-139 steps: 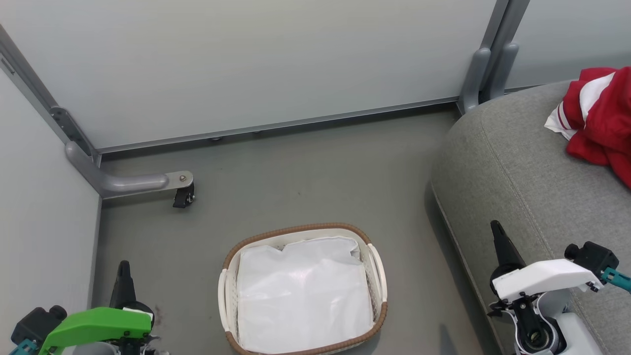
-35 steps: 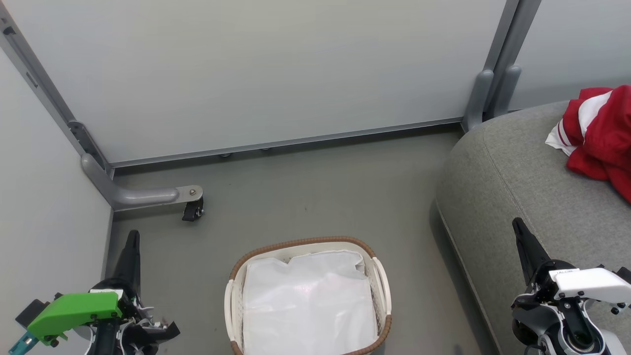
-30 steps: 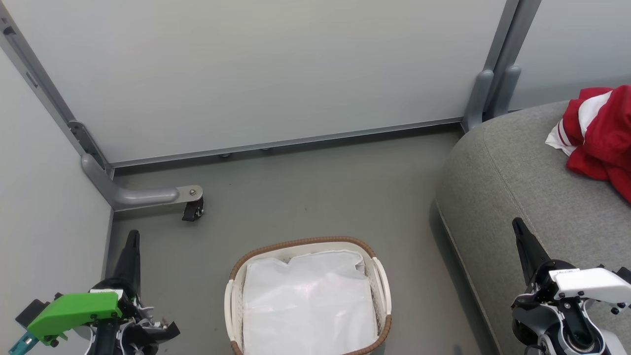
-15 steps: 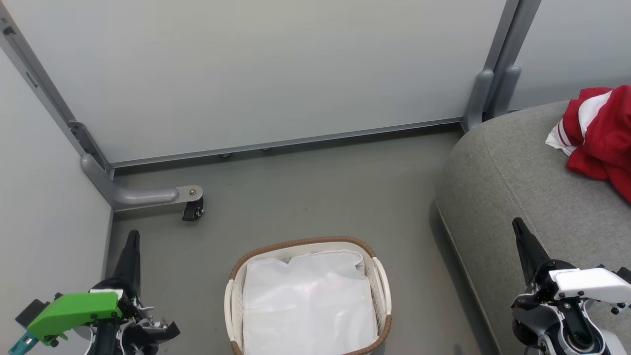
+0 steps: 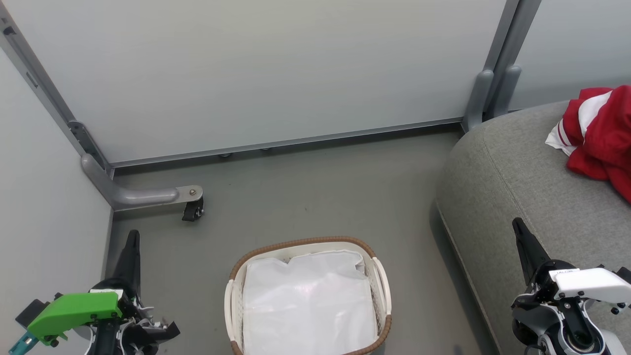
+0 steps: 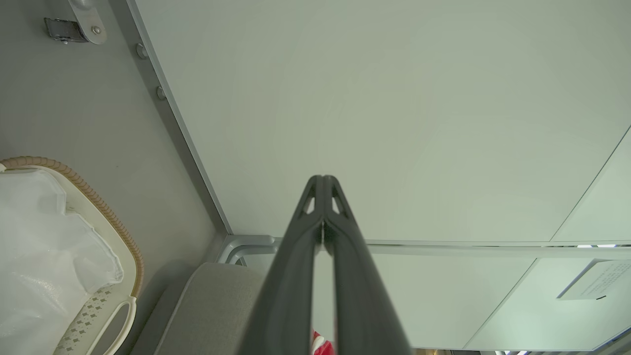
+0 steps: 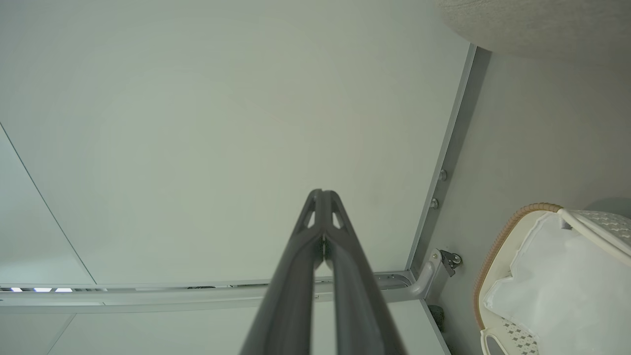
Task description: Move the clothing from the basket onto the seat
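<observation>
Dark fingers of the left gripper [image 5: 132, 235] are pressed together and empty, above the grey floor [image 5: 315, 197]. The right gripper [image 5: 517, 224] is likewise closed and empty, at the edge of the large grey woven-fabric sofa [image 5: 508, 167]. Between them stands the oval white plastic basket with brown woven rim [image 5: 300, 242], its white liner sheet [image 5: 308, 301] showing inside. Bright red, white-striped sportswear clothing [image 5: 601, 133] lies on the sofa, well apart from both grippers.

Even, bright, sharp; soft shadows.

Head view downward, wrist views toward wall [image 5: 271, 74], sharing basket [image 5: 300, 242]
</observation>
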Controlling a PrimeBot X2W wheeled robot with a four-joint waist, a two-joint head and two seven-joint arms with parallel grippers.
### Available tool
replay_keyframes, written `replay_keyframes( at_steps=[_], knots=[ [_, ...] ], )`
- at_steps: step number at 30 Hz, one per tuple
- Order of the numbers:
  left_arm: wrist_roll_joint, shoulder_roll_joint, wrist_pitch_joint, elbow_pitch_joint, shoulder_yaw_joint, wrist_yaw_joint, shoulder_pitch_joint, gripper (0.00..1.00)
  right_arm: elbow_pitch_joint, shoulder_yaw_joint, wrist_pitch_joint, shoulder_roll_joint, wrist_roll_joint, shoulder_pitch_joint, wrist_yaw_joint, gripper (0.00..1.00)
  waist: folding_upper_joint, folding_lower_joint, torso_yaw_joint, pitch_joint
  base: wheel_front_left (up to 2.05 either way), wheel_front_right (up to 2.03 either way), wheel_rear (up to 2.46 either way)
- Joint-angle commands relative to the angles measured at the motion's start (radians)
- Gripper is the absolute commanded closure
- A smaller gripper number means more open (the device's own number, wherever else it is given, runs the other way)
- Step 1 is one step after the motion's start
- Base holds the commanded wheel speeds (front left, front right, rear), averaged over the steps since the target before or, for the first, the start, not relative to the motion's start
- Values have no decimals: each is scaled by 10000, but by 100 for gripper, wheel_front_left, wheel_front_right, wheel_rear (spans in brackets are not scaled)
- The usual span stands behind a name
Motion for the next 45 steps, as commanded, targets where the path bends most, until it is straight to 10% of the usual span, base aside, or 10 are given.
replay_keyframes(
  at_steps=[1,45],
  knots=[
    [-37,70,33,-19,-3,-59,-107,100,-27,-17,12,-63,34,113,0,100,0,0,0,0,0,0,0],
    [-36,70,31,-19,-4,-59,-107,100,-27,-16,11,-63,35,114,0,100,0,0,0,0,0,0,0]
  ],
)
